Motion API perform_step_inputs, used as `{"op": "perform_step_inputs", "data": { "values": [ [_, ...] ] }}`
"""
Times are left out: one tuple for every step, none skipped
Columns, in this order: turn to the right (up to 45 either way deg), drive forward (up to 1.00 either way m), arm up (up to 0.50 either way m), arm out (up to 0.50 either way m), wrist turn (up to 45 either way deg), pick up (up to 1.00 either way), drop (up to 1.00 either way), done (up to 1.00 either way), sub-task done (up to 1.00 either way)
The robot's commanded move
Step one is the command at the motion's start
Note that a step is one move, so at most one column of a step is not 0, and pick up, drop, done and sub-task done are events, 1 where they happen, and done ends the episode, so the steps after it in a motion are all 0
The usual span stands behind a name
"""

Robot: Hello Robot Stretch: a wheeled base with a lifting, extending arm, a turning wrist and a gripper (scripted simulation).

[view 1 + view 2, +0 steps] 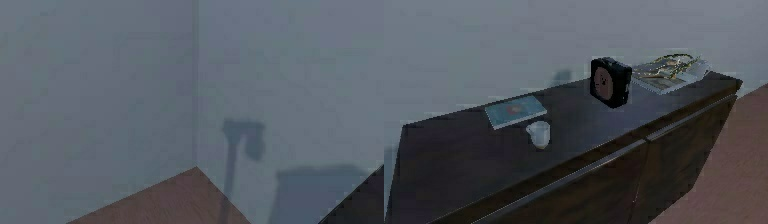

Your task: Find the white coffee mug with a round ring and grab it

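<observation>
Dark sideboard is stretching across the arm side view | white mug is standing upright on its top, just in front of a flat blue book | black clock is sitting farther right | claw: cannot tell how its fingers are standing

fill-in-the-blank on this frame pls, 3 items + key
1. The mug on the dark cabinet is ____ in colour.
2. In the arm side view, the black clock stands to the mug's ____.
3. In the forward view, the floor is ____.
Missing words: white; right; brown.
</observation>
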Motion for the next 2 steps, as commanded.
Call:
{"op": "perform_step_inputs", "data": {
  "values": [
    [0.0, 0.0, 0.5, 0.0, 0.0, 0.0, 0.0, 0.0, 0.0],
    [0.0, 0.0, 0.38, 0.0, 0.0, 0.0, 0.0, 0.0, 0.0]
  ]
}}
